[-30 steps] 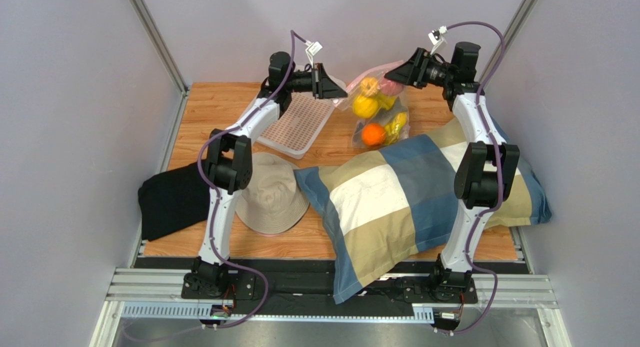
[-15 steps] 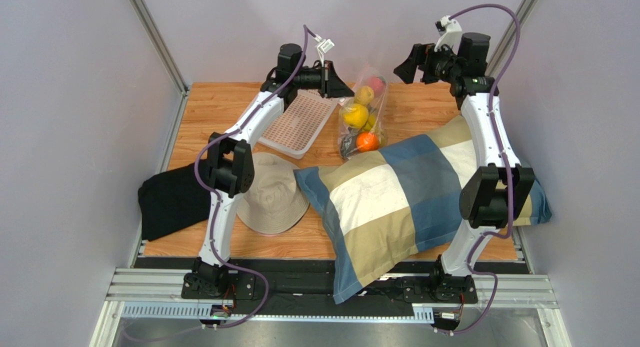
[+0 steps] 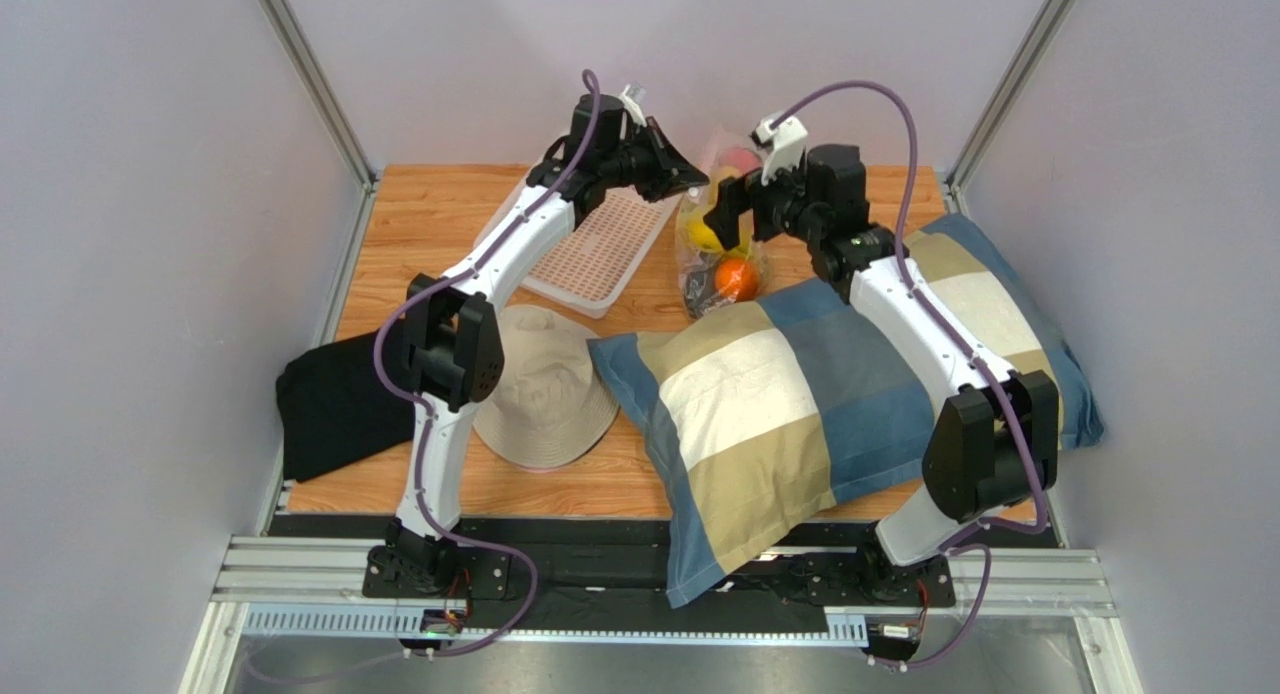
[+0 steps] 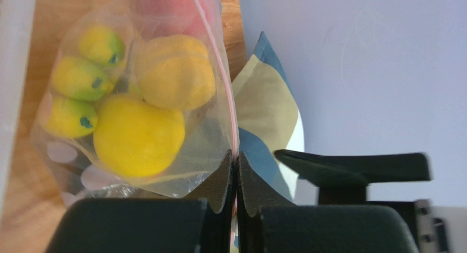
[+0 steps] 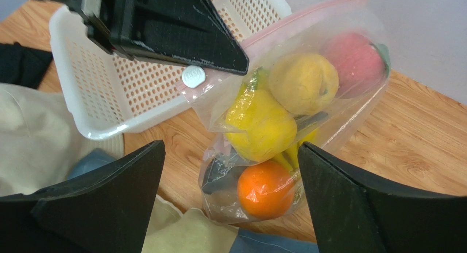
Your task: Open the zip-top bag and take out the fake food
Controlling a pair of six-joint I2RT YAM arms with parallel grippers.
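Note:
The clear zip-top bag (image 3: 718, 252) hangs at the back of the table, its bottom near the wood. My left gripper (image 3: 684, 166) is shut on its pink zip edge (image 4: 235, 154). Inside I see two yellow round fruits (image 5: 260, 124), a pink fruit (image 5: 356, 59), an orange (image 5: 265, 188), a grey fish (image 5: 219, 173) and the banana bunch (image 4: 77, 78). My right gripper (image 3: 724, 211) is open just right of the bag. In the right wrist view its fingers (image 5: 126, 182) stand wide on either side of the bag's lower part. A white slider tab (image 5: 193, 76) sits on the zip strip.
A white mesh basket (image 3: 594, 252) lies left of the bag. A big checked pillow (image 3: 842, 379) covers the right and middle of the table, its back edge against the bag's bottom. A beige hat (image 3: 544, 394) and a black cloth (image 3: 338, 402) lie at the front left.
My right arm has moved a little left and toward the front beside the bag, jaws open. My left gripper kept its hold and shifted slightly; the bag now hangs narrower.

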